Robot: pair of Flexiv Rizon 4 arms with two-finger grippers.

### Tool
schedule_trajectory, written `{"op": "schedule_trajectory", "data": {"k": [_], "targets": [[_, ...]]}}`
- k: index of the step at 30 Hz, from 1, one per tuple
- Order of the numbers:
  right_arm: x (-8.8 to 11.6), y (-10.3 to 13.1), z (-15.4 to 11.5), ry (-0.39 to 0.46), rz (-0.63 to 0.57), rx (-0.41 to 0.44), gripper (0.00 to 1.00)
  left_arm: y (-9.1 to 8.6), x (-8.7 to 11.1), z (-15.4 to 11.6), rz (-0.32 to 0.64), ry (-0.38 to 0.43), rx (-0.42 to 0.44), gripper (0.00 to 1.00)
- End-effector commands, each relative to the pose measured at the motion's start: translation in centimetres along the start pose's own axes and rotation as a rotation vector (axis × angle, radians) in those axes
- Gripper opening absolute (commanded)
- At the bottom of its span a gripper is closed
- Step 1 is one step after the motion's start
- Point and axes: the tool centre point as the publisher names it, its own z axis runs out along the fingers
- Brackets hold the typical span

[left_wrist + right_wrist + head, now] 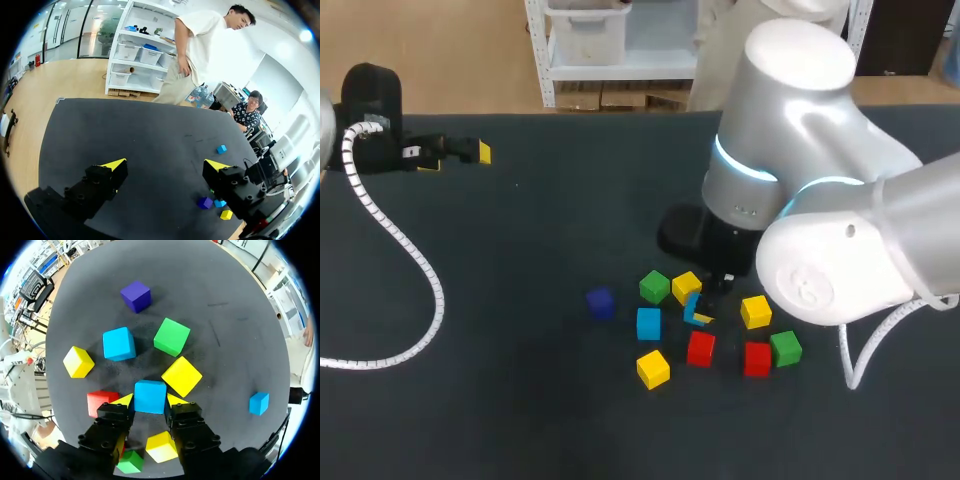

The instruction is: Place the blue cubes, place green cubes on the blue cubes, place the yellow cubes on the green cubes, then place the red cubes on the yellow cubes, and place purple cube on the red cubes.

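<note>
The right gripper [149,401] is squeezed tight on a blue cube [150,394] near the middle of the table [520,330], beside a yellow cube [182,376], likely because blue goes down first, while the left gripper [165,166] sits wide open and empty at the far left.
</note>
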Motion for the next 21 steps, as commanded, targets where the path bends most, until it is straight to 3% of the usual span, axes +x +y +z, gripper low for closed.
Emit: {"op": "schedule_trajectory", "data": {"k": [1, 8, 14, 21], "targets": [[1.4, -0.7, -2.0, 0.015, -0.069, -0.035, 0.0, 0.1, 0.1, 0.0, 0.001, -0.004, 0.006, 1.0], [3.3, -3.8, -5.2, -0.005, -0.269, -0.052, 0.0, 0.1, 0.1, 0.0, 0.001, -0.004, 0.006, 1.0], [2.6, -7.1, -5.8, -0.036, -0.315, -0.094, 0.0, 0.1, 0.1, 0.0, 0.001, -0.004, 0.006, 1.0], [1.3, -9.3, -5.0, -0.046, -0.405, -0.116, 0.0, 0.1, 0.1, 0.0, 0.001, -0.004, 0.006, 1.0]]}}
